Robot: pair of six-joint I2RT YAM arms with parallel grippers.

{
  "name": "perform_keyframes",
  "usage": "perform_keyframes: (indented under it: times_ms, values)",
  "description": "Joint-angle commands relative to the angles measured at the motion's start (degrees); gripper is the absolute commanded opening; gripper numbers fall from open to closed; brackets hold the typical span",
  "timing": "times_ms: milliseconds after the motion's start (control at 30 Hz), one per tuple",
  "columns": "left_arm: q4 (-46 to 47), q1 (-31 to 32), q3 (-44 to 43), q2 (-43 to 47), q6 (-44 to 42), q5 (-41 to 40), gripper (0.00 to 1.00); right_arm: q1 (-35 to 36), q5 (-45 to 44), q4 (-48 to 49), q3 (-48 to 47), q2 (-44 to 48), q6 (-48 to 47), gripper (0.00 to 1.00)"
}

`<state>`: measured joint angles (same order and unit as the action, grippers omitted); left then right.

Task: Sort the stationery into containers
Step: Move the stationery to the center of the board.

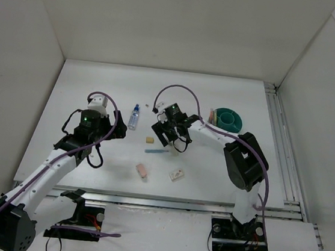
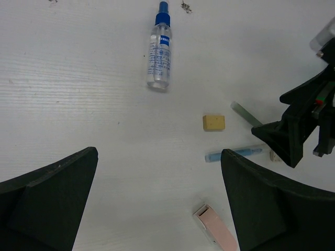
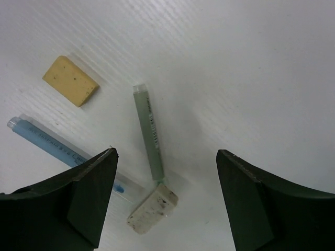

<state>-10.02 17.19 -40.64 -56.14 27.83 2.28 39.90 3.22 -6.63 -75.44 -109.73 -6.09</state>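
Note:
My right gripper [image 3: 166, 153] is open and hangs low over a grey-green pen [image 3: 149, 133] and a small speckled white eraser [image 3: 152, 210] at the pen's near end. Both lie between its fingers, and neither is touched. A tan cube [image 3: 70, 81] and a blue pen [image 3: 47, 141] lie to the left of them. My left gripper [image 2: 159, 152] is open above bare table, with a pink eraser [image 2: 214, 226] near its right finger. The clear blue-capped bottle [image 2: 158, 52] lies further off. The teal bowl [image 1: 227, 119] stands to the right of the right gripper [image 1: 169, 139].
Another white eraser [image 1: 176, 175] lies near the front, right of the pink eraser [image 1: 142, 171]. White walls enclose the table on three sides. A metal rail [image 1: 280, 144] runs along the right edge. The two grippers sit a few hand widths apart.

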Motion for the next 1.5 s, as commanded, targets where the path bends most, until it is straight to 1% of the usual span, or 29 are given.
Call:
perform_keyframes:
  times_ms: [0,100,133,233,367,400,467,500,567,633,700,800,833,967,1100,1300,1367,1467]
  values:
    - [2.73,-0.32,-1.46,1.29,-1.03,-0.96,1.00,0.70,0.37,0.31,-1.90,-0.74,-3.66,0.72]
    - [2.73,-0.32,-1.11,1.56,-1.20,-0.88,1.00,0.97,2.13,-0.22,-1.12,-1.01,-6.21,0.59]
    - [2.81,-0.32,-1.11,1.73,-1.29,-0.96,1.00,1.14,2.14,-0.40,-0.94,-1.36,-6.13,0.49]
    - [2.73,-0.32,-1.02,1.91,-1.47,-0.97,1.00,1.23,1.97,-2.41,-0.24,-1.97,-5.69,0.41]
    - [2.99,-0.32,-0.23,2.87,-1.29,-1.32,1.00,0.62,2.40,-3.12,3.89,-1.36,-2.71,0.38]
    - [3.51,-0.32,0.21,3.14,-1.38,-1.40,1.00,0.10,4.32,-3.12,4.85,-1.10,-1.83,0.35]
    - [3.52,-0.32,0.13,3.14,-1.64,-1.23,1.00,0.18,4.43,-3.12,5.30,-0.48,-1.30,0.33]
    - [3.17,-0.32,-0.22,3.14,-1.64,-1.14,1.00,0.18,3.64,-3.21,5.56,-0.31,-0.43,0.30]
    - [2.73,-0.32,-0.23,3.14,-1.64,-1.14,1.00,-0.17,4.24,-3.21,5.92,0.13,-0.07,0.29]
    - [2.73,-0.32,0.04,3.40,-1.64,-1.49,1.00,-0.35,4.16,-3.38,6.53,0.83,1.16,0.25]
    - [2.99,-0.32,0.30,3.58,-1.56,-1.76,1.00,-0.44,4.68,-3.30,7.67,1.45,2.30,0.24]
    - [3.60,-0.32,0.39,3.67,-1.47,-1.49,1.00,-0.53,5.12,-3.65,8.90,2.94,3.62,0.26]
    - [3.69,-0.32,0.39,3.49,-1.55,-1.49,1.00,-0.70,4.78,-3.91,9.17,3.82,3.97,0.34]
    - [3.96,-0.32,0.39,2.79,-1.56,-1.32,1.00,-0.70,2.67,-5.05,9.26,4.97,4.86,0.35]
    - [3.78,-0.32,0.30,2.61,-1.64,-1.32,1.00,-0.79,-0.32,-6.20,6.81,4.00,3.45,0.22]
    - [3.61,-0.32,0.83,4.37,-1.91,-2.02,1.00,-0.70,-1.73,-6.72,0.92,3.03,-2.61,0.09]
    - [3.34,-0.32,1.00,4.90,-1.99,-2.02,1.00,-0.79,0.19,-6.73,-1.28,3.30,-5.67,0.08]
    - [2.90,-0.32,0.92,5.86,-2.08,-2.02,1.00,-0.35,0.21,-6.90,-3.04,4.35,-9.45,0.08]
